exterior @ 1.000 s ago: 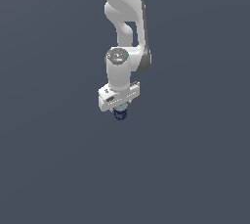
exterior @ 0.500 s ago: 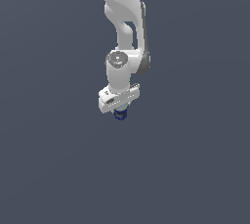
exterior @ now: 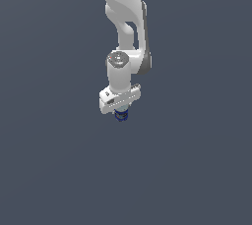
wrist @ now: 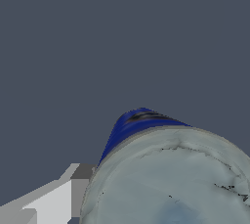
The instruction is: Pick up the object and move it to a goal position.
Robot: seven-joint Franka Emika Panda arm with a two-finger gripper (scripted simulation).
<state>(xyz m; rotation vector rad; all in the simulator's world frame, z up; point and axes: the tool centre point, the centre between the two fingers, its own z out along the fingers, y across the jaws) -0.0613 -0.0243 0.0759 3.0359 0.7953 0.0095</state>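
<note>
We have the can [exterior: 121, 116] clamped in the end effector [exterior: 120, 113]; what remains is carrying it to a goal we cannot see.

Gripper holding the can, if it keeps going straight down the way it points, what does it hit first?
Only bare floor seems to lie below the gripper and can; depth is unclear.

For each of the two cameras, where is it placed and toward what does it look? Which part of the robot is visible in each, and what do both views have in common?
Exterior view: sits off the arm, above the scene, looking down at the grey floor; shows the white arm and the claw over the blue can.
Wrist view: sits on the wrist, close to the can, looking past it at the floor; shows one pale finger.
Shared: the can, the claw and the floor.
</note>
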